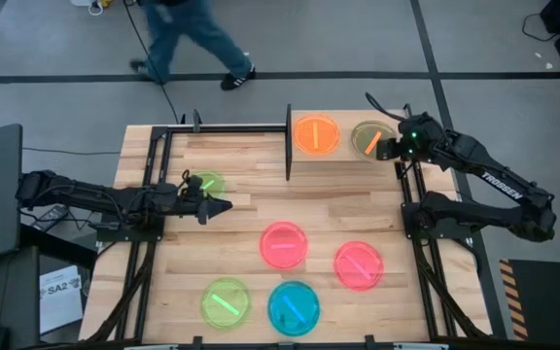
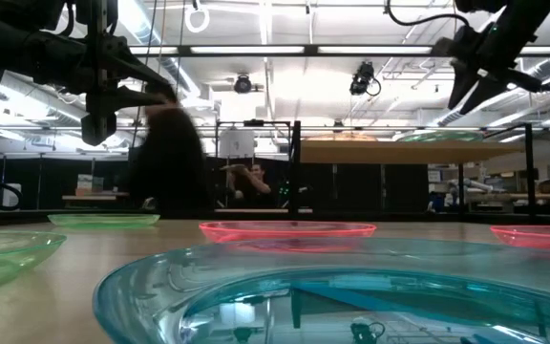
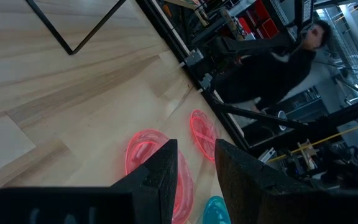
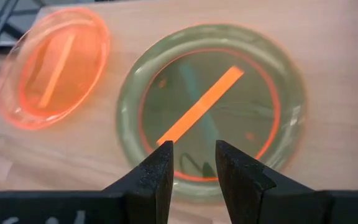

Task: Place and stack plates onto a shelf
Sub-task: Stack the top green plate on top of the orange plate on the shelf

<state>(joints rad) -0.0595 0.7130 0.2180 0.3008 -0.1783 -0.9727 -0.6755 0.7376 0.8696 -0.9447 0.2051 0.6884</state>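
The shelf [image 1: 343,119] stands at the table's far right. On it lie an orange plate [image 4: 53,65] and, to its right, a stack of plates [image 4: 210,102] with a green rim, an orange stripe and teal showing through. My right gripper [image 4: 192,149] hovers open over the stack's near rim, touching nothing. My left gripper [image 1: 226,206] waits open above the table's left side, beside a green plate [image 1: 205,183]. Two pink plates [image 1: 283,244] [image 1: 358,264], a green plate [image 1: 226,301] and a teal plate [image 1: 294,307] lie flat on the tabletop.
A black metal frame [image 1: 163,146] stands on the table's far left, and an upright black bar [image 1: 289,144] marks the shelf's left end. A person [image 1: 188,39] walks on the floor beyond the far edge. Bare wood lies between the shelf and the pink plates.
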